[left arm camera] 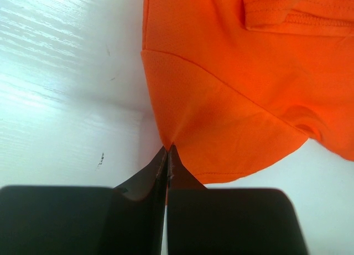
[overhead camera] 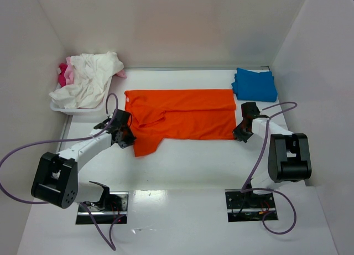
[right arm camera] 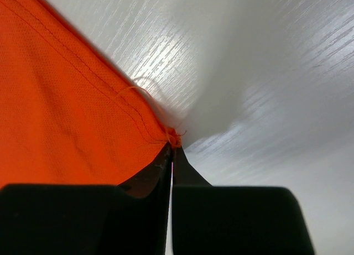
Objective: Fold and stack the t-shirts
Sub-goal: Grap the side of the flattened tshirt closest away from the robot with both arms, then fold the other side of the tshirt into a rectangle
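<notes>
Black fingers of the left gripper crowd the bottom of its wrist view, pressed together with a point of the bright orange cloth t-shirt nipped at their tips, at an edge near the sleeve. Likewise the right gripper has its jaws closed tight on a stitched hem corner of that shirt, a loose thread curling just beside it. Seen from above, the shirt lies spread across the middle of the white table, its far edge seemingly turned over once and one sleeve poking toward the arms. A neatly folded blue cloth t-shirt sits at the far right, right beside the orange one. A crumpled white cloth t-shirt and a pink cloth t-shirt are heaped in a shallow white plastic tray at the far left. By my judgement the orange shirt's fold is under way: both near corners are gripped, so the next move calls for lifting them together and carrying them over evenly, without dragging the layer beneath. How many layers each pinch holds cannot be told, and most of the tray is hidden under its heap.
</notes>
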